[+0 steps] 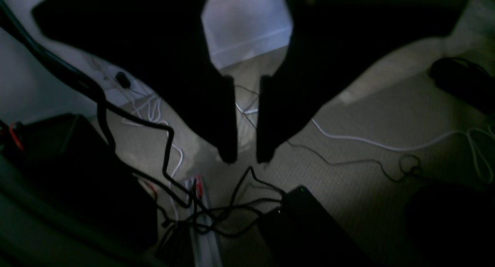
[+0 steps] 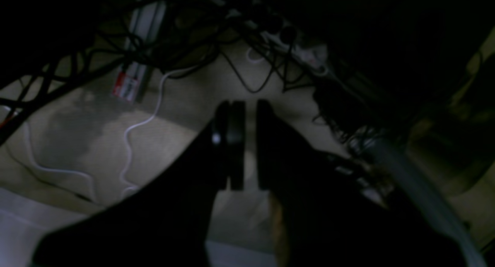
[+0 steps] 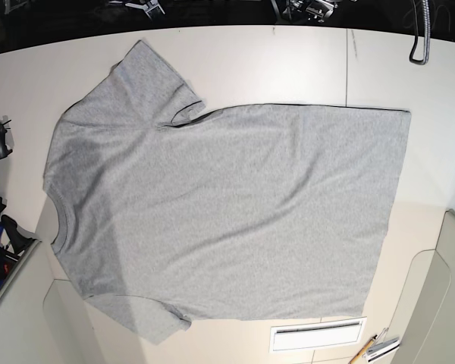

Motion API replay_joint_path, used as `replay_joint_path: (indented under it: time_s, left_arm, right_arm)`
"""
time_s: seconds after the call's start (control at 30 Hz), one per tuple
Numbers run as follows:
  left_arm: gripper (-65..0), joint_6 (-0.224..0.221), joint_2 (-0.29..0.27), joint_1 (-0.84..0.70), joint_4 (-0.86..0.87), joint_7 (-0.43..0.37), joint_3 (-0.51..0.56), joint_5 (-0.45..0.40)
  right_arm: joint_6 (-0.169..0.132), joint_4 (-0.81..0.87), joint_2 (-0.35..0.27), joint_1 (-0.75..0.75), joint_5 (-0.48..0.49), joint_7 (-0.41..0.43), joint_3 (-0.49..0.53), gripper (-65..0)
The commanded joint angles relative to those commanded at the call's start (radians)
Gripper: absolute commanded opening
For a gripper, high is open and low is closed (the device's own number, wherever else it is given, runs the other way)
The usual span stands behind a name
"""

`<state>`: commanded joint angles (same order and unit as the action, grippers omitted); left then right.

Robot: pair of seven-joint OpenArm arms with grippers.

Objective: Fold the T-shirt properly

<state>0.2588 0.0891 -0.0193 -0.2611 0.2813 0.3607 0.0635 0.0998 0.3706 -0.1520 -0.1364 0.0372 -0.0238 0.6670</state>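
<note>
Both grippers' fingertips [image 1: 247,158] [image 2: 250,104] are leaving narrow gaps, clear of the wrinkled grey T-shirt [image 3: 250,205] mid-frame.

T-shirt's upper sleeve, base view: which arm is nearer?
Right. The right arm is just above the sleeve; the left arm is farther along the top edge, toward the view's right.

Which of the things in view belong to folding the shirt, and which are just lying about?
For the job:
- T-shirt, spread on the table
- left gripper
- right gripper

Just lying about:
- pencil, at the near edge
- white cable, on the floor
</note>
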Motion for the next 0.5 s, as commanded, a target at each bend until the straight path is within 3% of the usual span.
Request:
replay_joint_path:
  time_s: [0.07,0.17,0.43,0.5]
  left_arm:
    - [-52.0,0.000,0.000,0.000,-0.002,0.000,0.000,0.000]
    - [-52.0,0.000,0.000,0.000,-0.002,0.000,0.000,0.020]
    - [-52.0,0.000,0.000,0.000,-0.002,0.000,0.000,0.029]
    - [-52.0,0.042,0.000,0.000,-0.002,0.000,0.000,0.029]
  right_arm:
    - [-0.040,0.000,0.000,0.000,-0.034,-0.010,0.000,-57.4]
    - [-0.085,0.000,0.000,0.000,-0.045,-0.038,0.000,-42.1]
    - [-0.085,0.000,0.000,0.000,-0.003,-0.056,0.000,-40.6]
    - [-0.085,0.002,0.000,0.000,-0.006,-0.056,0.000,-40.6]
